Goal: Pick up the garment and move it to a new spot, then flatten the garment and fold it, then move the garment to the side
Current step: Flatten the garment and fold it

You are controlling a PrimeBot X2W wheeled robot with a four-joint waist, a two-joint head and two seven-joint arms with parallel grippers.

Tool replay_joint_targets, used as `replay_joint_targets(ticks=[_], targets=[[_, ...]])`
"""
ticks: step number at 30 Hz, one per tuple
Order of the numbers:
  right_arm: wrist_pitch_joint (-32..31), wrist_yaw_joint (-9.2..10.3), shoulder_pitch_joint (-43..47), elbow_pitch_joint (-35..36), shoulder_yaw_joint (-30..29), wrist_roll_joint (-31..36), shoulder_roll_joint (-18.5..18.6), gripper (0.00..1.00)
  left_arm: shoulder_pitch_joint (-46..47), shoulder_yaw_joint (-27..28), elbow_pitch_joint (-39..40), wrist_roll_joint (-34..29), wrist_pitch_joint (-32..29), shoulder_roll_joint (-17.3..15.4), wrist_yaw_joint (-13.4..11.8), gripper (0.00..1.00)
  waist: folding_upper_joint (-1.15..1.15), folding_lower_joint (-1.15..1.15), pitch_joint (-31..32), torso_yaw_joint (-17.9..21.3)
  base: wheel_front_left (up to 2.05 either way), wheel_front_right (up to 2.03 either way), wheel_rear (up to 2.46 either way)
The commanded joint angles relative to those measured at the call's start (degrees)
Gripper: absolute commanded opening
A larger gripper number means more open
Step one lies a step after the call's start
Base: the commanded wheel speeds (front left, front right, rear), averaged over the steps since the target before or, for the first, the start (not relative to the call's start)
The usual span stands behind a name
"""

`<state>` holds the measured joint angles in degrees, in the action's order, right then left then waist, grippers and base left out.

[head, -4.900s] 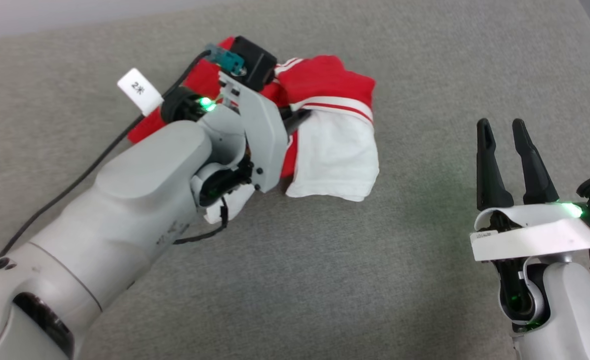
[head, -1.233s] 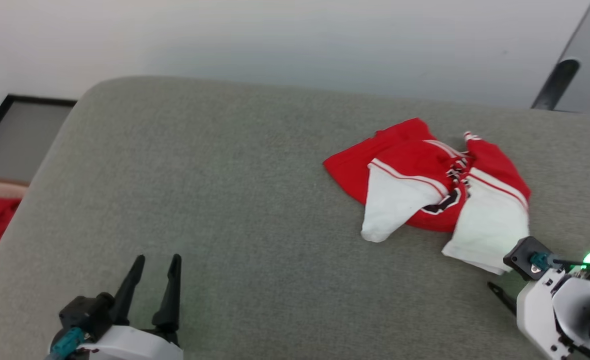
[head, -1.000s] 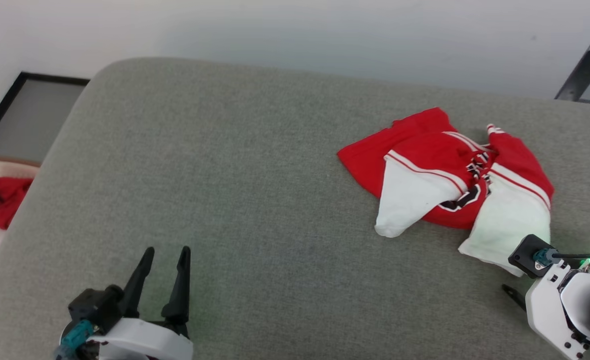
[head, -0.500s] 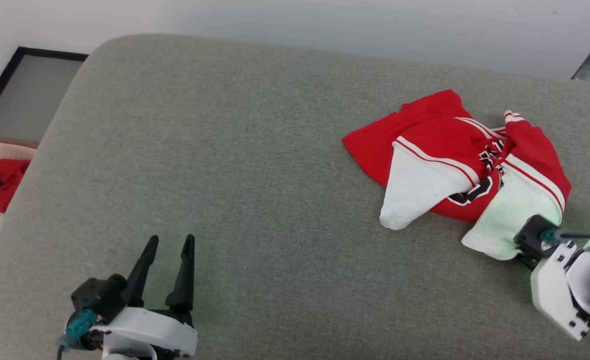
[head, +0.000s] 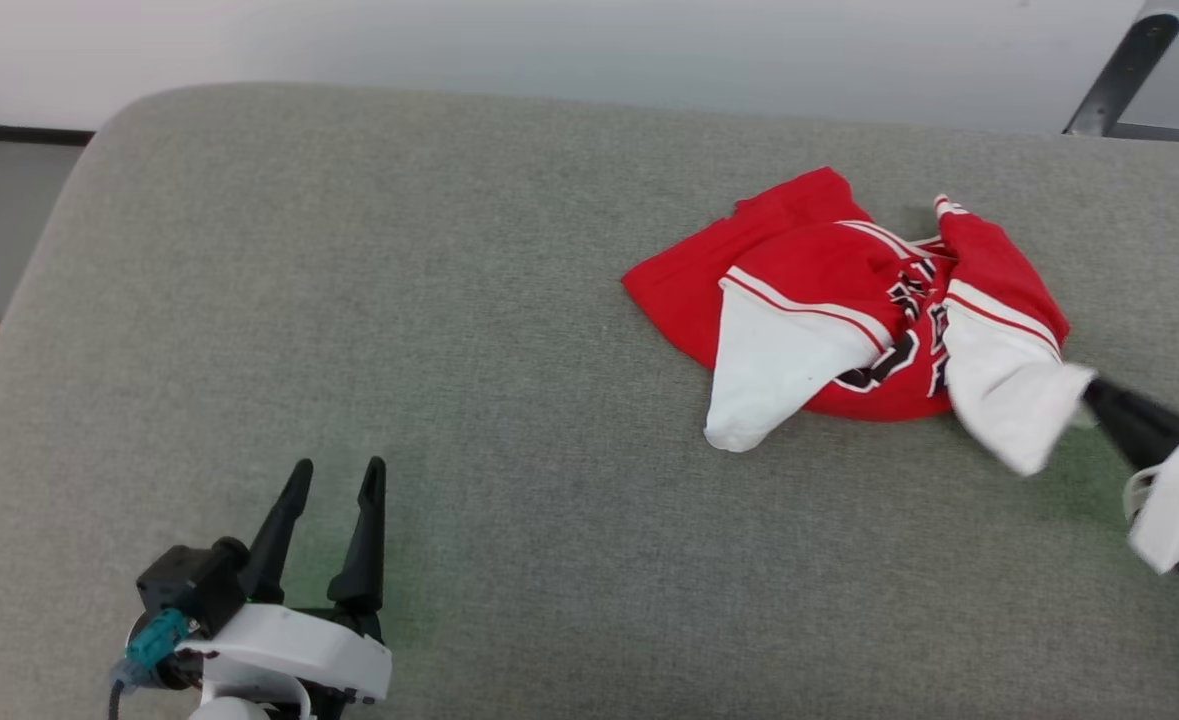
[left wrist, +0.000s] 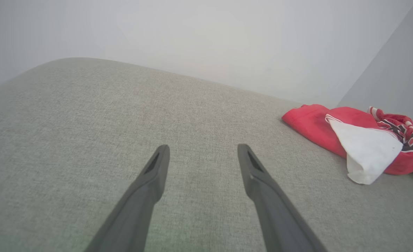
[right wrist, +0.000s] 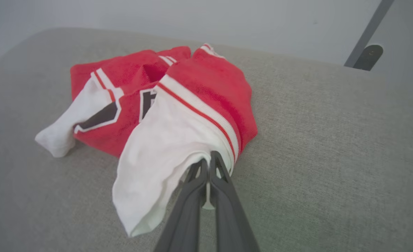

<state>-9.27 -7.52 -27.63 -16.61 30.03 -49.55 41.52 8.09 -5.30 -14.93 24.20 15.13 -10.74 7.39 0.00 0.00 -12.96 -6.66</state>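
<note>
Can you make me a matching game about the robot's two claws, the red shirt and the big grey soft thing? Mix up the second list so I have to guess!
Things:
1. left gripper
2. right gripper
3. red jersey T-shirt
4. grey padded surface

States:
a. crumpled in a heap
b. open, holding nothing
c. lying under everything else
d. shut on the white sleeve end

Right pairs: 1-b, 2-d, 3-a, 4-c.
</note>
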Motion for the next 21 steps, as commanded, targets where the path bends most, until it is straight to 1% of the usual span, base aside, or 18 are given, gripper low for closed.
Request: replay_joint_targets(ticks=[1,5,8,9,11,13,16,17,19,20,21], targets=[[1.0,0.06,1.1,-1.0,-3.1,-1.1,-0.9,0.0,0.2,0.1,0.0,0.3,0.0,-0.2,0.1,1.0,0.0,0.0,0.1,0.6,0.0,0.0,0.0],[5.0,0.05,2.8,-5.7,-14.8,-4.4,-5.7,0.0,0.3,0.2,0.1,0.4,0.0,-0.3,0.1,1.0,0.0,0.0,0.2,1.2,0.0,0.0,0.0],[4.9,0.04,2.8,-10.9,-22.2,-7.8,-11.0,0.0,0.2,0.1,0.2,0.6,0.0,-0.3,0.1,1.0,0.0,0.0,0.1,1.6,0.0,0.0,0.0],[4.8,0.04,2.6,-13.0,-24.5,-9.0,-12.5,0.0,0.2,0.1,0.1,0.6,0.0,-0.3,0.1,1.0,0.0,0.0,0.1,1.7,0.0,0.0,0.0],[4.6,0.05,1.6,-17.9,-28.4,-9.0,-14.7,0.0,0.3,-0.1,0.1,0.7,0.0,-0.2,0.2,1.0,0.0,0.0,0.1,1.7,0.0,0.0,0.0],[4.8,0.03,0.2,-24.6,-33.8,-11.2,-18.1,0.0,0.4,-0.3,0.1,0.9,0.0,-0.1,0.1,1.0,0.0,0.0,0.0,1.7,0.0,0.0,0.0],[6.2,0.01,-3.2,-32.0,-41.3,-15.6,-21.5,0.0,0.7,-0.5,0.1,1.1,0.0,-0.1,0.1,1.0,0.0,0.0,-0.2,1.5,0.0,0.0,0.0],[6.8,0.01,-4.1,-33.7,-43.4,-17.2,-22.6,0.0,0.7,-0.5,0.1,1.2,0.0,-0.2,0.1,1.0,0.0,0.0,-0.3,1.4,0.0,0.0,0.0],[7.4,0.0,-5.5,-35.1,-45.0,-18.5,-24.5,0.0,0.8,-0.5,0.1,1.3,0.0,-0.3,0.2,1.0,0.0,0.0,-0.5,1.4,0.0,0.0,0.0],[7.6,0.0,-5.8,-35.4,-45.4,-18.9,-25.1,0.05,0.8,-0.5,0.0,1.3,0.0,-0.4,0.2,1.0,0.0,0.0,-0.6,1.4,0.0,0.0,0.0],[7.7,0.0,-6.0,-35.6,-45.6,-18.9,-25.6,0.24,0.8,-0.5,0.0,1.3,0.0,-0.5,0.2,1.0,0.0,0.0,-0.6,1.4,0.0,0.0,0.0]])
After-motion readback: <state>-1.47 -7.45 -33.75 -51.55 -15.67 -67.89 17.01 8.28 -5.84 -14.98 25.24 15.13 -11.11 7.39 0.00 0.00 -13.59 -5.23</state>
